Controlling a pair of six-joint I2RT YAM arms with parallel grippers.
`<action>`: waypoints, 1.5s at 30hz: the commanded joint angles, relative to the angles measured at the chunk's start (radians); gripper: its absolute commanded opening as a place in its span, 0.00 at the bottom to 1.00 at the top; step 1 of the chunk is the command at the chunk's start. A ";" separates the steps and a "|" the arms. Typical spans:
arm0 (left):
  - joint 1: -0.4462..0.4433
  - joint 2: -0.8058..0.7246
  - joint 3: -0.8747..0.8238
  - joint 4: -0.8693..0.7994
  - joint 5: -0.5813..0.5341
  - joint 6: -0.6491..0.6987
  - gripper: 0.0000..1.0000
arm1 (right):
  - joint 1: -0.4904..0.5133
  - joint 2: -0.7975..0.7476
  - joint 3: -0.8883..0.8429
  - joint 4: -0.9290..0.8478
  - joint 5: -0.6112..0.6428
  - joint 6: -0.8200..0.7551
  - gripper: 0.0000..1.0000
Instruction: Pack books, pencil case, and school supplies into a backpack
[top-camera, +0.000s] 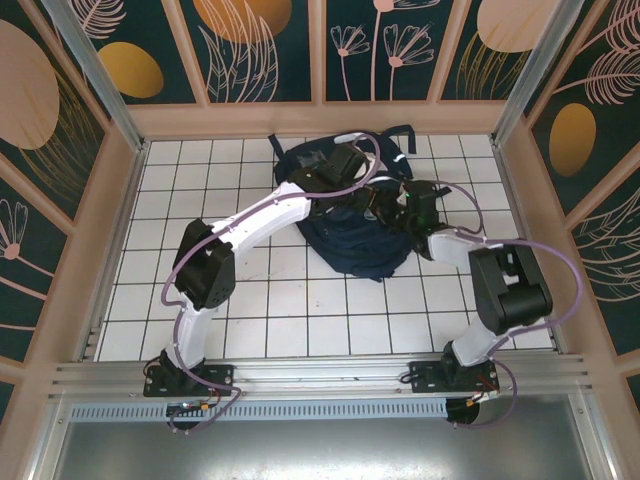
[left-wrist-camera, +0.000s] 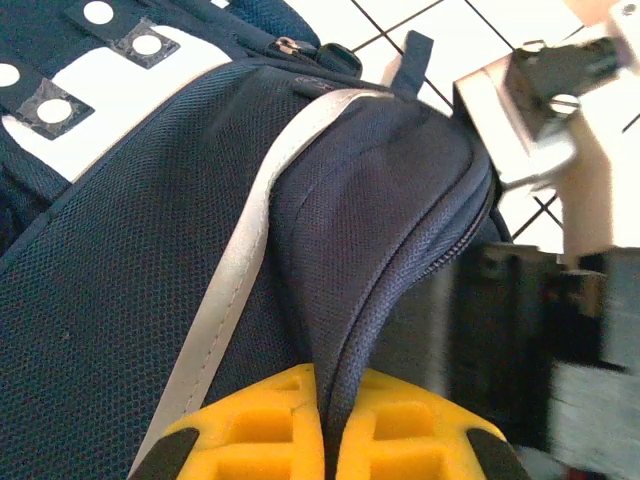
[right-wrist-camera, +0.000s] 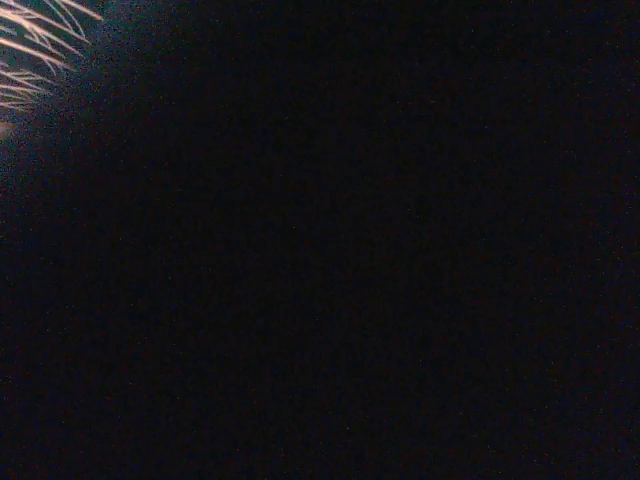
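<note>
Since walls box it in on three sides, the white tiled table (top-camera: 250, 310) sits in a booth of dark teal panels (top-camera: 255, 50) printed with leaves and orange discs. A metal rail (top-camera: 320, 372) runs along the near edge. Navy backpack (top-camera: 350, 255) lies far centre, long axis far to near, the near end drifting right, strap-and-loop end toward the far wall. Yellow fingers (left-wrist-camera: 250, 438) of the left gripper (left-wrist-camera: 328, 425) pinch a fold of backpack fabric beside the zipper (left-wrist-camera: 430, 265), grey reflective stripe (left-wrist-camera: 235, 270) just left. The right gripper (top-camera: 393, 207) is at the backpack's right side. Its wrist view is nearly black, so spread or closed: cannot tell.
</note>
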 joint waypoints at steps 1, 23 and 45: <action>-0.017 -0.073 0.042 0.079 0.055 -0.049 0.00 | 0.075 0.099 0.118 0.098 0.078 0.069 0.12; 0.085 -0.082 -0.026 0.234 0.196 -0.201 0.00 | 0.070 -0.008 0.093 -0.199 0.163 -0.124 0.31; 0.112 -0.145 -0.176 0.266 0.057 -0.222 0.45 | 0.087 -0.221 0.026 -0.459 0.166 -0.348 0.50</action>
